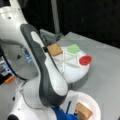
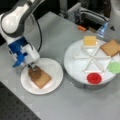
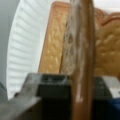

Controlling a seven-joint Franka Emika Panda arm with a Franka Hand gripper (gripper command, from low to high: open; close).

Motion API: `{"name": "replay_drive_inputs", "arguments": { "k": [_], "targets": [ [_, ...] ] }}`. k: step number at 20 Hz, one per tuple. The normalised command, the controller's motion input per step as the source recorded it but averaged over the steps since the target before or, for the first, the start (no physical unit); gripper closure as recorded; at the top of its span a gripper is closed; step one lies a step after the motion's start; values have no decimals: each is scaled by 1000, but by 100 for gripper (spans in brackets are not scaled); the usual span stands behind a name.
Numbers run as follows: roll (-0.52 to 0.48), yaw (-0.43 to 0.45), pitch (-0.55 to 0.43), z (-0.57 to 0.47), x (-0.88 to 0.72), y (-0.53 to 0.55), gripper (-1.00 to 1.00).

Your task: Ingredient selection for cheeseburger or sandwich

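We see white paper plate [image 2: 53,67] with ribbed rim, tan-brown toast square [image 2: 42,79] on it, dark brown patty [image 2: 34,72] at toast's 10 o'clock. Gripper [image 2: 31,66]: blue body, white arm [image 2: 15,20] with grey band. White divided tray [image 2: 75,72] carries yellow-orange cheese square [image 2: 89,40] at 12 o'clock, tan toast [image 2: 111,47] at 2, green leaf piece [image 2: 115,67] at 4, red disc [image 2: 94,78] at 6. Grey table [image 2: 57,35].
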Motion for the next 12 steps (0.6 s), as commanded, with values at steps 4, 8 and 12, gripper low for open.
{"name": "replay_drive_inputs", "arguments": {
  "k": [4,8,12],
  "targets": [
    [94,173,-39,-6,291,-169,100],
    [47,174,-6,1,222,-101,100],
    [-18,197,26,0,185,-49,100]
  ]
}}
